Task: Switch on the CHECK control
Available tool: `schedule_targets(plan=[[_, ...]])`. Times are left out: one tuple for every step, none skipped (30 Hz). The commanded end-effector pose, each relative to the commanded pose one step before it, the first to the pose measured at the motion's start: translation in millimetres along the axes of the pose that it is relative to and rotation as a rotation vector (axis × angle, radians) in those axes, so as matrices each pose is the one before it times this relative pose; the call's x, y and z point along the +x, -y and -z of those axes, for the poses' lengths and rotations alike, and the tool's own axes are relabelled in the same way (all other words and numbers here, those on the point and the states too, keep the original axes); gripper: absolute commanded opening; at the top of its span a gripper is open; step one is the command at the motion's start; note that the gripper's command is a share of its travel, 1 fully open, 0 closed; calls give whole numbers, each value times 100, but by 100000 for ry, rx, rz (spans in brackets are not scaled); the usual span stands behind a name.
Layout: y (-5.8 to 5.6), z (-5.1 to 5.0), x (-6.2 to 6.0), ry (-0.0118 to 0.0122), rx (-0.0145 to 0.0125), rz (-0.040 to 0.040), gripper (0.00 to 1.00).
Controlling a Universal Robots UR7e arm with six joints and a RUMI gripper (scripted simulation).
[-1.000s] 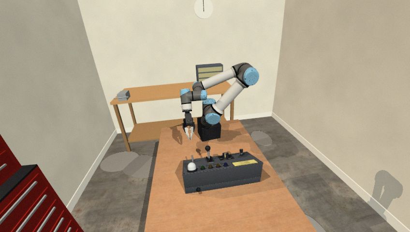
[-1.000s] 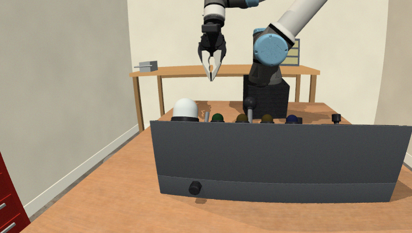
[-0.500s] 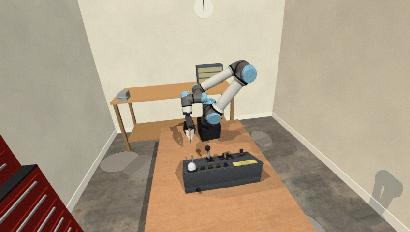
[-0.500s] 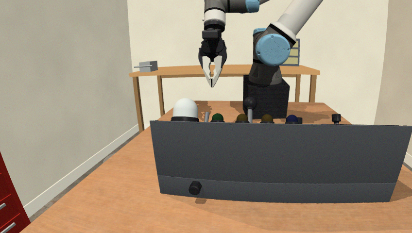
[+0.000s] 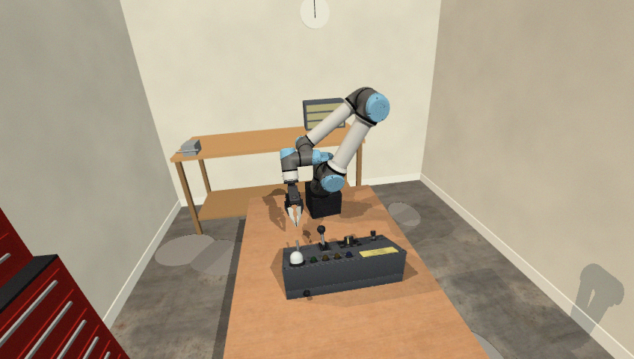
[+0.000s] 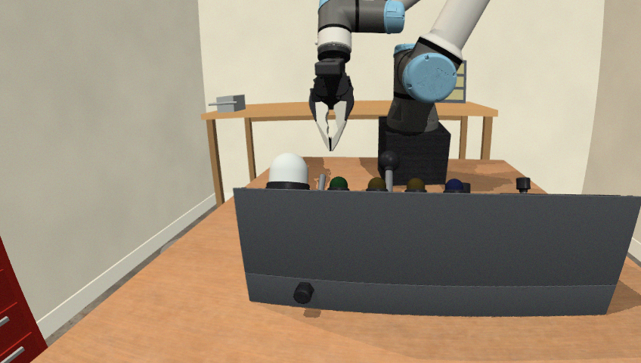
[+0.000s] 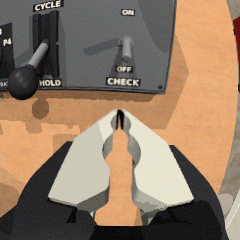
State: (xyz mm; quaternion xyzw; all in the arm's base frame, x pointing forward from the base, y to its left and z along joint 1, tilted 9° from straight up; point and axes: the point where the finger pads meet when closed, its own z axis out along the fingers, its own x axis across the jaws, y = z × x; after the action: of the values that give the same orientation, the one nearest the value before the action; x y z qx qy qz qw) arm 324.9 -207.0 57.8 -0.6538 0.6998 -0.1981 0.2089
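The dark grey console (image 5: 347, 275) (image 6: 427, 238) (image 7: 90, 30) sits on the wooden table (image 5: 356, 329). Its CHECK toggle (image 5: 297, 244) (image 6: 322, 181) (image 7: 126, 48) is a small grey lever at the console's end, between the ON and OFF marks; it seems to lean toward OFF. My gripper (image 5: 294, 224) (image 6: 331, 148) (image 7: 119, 111) is shut and empty. It hangs above the table just behind the console on the robot's side, fingertips pointing down, in line with the toggle and apart from it.
The CYCLE/HOLD lever with a black ball (image 5: 321, 230) (image 6: 388, 159) (image 7: 22, 82) stands beside the toggle. A white dome (image 5: 296, 257) (image 6: 288, 169), several coloured buttons (image 6: 376, 184) and a front knob (image 6: 303, 293) are on the console. The robot base (image 5: 324, 204) is behind.
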Motion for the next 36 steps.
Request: schedule_targets(plan=[[205,-2105,395,-847,-681,98,0],[-3,-249,0,-1,-2,0,0],[-3,-245,-2,-1,-2,0,0],[0,0,0,0,0,0,0],[0,0,0,0,0,0,0],[-3,-238,0,-1,-2,0,0],[-3,-233,-1,-1,-2,0,0],[-3,-227,-1,-1,-2,0,0],[-3,-220,0,-1,-2,0,0],[-3,-215,-2,-1,-1,0,0],[-3,-206,1,-1,-2,0,0],[-3,-201,-3,-1,-1,0,0],[-2,-193,1,-1,-2,0,0],[-2,-186,-1,-1,-1,0,0],[-2,-179,-2,-1,-1,0,0],[-2,-170,1,-1,-2,0,0],[0,-162,2,-5,0,3,0],[9,-148,18,-30,9,20,0],[10,-138,22,-32,8,21,0],[6,-134,14,-22,6,14,0],[0,0,0,0,0,0,0],[0,0,0,0,0,0,0],[26,-113,47,-73,23,48,0],[-7,-127,-10,14,-5,-10,0],[-7,-118,-9,14,-5,-9,0],[-10,-112,-16,23,-8,-15,0],[-10,-104,-16,22,-8,-15,0],[-9,-95,-16,20,-7,-14,0],[-5,-84,-7,11,-4,-7,0],[-1,-73,0,1,-1,-1,0],[3,-63,6,-9,3,6,0],[6,-53,12,-17,6,11,0],[8,-45,14,-21,7,14,0],[7,-38,13,-20,7,13,0],[6,-32,10,-16,5,10,0],[3,-27,6,-10,3,6,0]])
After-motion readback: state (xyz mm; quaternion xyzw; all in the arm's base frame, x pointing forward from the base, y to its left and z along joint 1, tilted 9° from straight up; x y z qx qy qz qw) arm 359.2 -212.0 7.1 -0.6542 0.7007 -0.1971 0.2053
